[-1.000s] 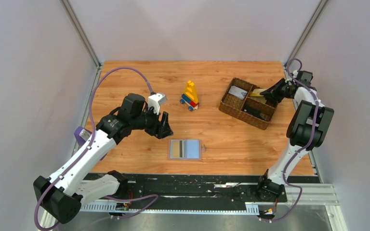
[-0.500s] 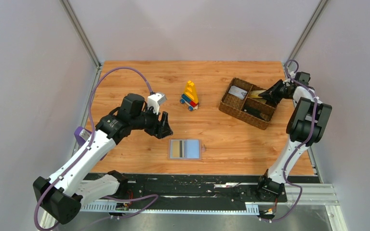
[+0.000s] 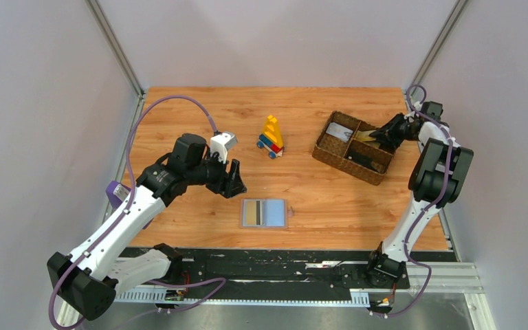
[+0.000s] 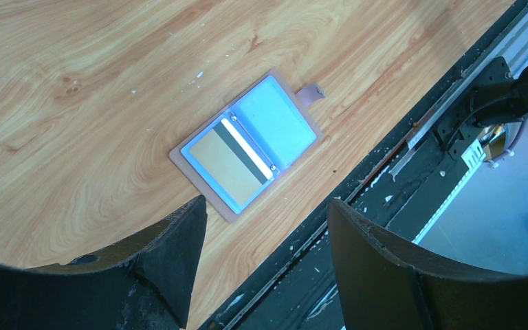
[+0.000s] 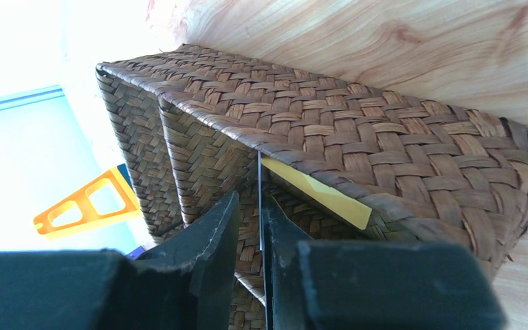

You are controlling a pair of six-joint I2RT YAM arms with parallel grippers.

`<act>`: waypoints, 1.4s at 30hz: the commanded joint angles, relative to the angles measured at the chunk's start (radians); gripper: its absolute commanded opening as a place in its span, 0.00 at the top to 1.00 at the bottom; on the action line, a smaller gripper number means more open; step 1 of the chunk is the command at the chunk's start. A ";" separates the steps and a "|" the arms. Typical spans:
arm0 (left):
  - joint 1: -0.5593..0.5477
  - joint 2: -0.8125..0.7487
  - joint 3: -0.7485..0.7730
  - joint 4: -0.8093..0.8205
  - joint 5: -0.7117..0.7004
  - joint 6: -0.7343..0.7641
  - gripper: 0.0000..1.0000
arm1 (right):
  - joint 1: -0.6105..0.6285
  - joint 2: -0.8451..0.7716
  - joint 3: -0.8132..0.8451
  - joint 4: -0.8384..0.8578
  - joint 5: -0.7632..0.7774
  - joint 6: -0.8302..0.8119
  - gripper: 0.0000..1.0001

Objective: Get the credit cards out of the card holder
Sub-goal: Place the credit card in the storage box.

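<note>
**Bench** (image 3: 199, 117), contents:
- 1 card holder (image 4: 247, 148), lying open flat near the front edge. Its left panel holds 1 striped tan-gold card (image 4: 228, 165).
- 1 woven basket (image 3: 344, 167), right rear, holding 3 cards: 1 greyish-white card (image 3: 342, 133), 1 black card (image 3: 361, 159) and 1 plain tan-gold card (image 5: 316, 194) leaning under the rim.
- 1 toy-brick model (image 3: 271, 136), centre rear.
- Left gripper (image 4: 267, 213): jaws wide apart and empty, above the holder.
- Right gripper (image 5: 251, 201): at the basket, fingers nearly together; whether it grips anything cannot be told.

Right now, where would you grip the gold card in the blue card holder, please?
Probably the striped long edge of the gold card, beside the fold, coming from above at a tilt: it lies flat inside the open card holder, so only an edge offers a pinch.
</note>
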 commanded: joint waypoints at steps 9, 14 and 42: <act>0.004 -0.019 0.012 0.002 -0.002 0.028 0.27 | -0.005 0.000 0.061 -0.049 0.106 -0.024 0.79; 0.005 -0.017 0.011 0.003 -0.002 0.028 0.27 | -0.004 -0.002 0.065 -0.053 0.133 -0.022 0.79; 0.006 -0.020 0.012 -0.004 -0.018 0.029 0.26 | 0.034 0.028 0.157 -0.131 0.284 -0.032 0.78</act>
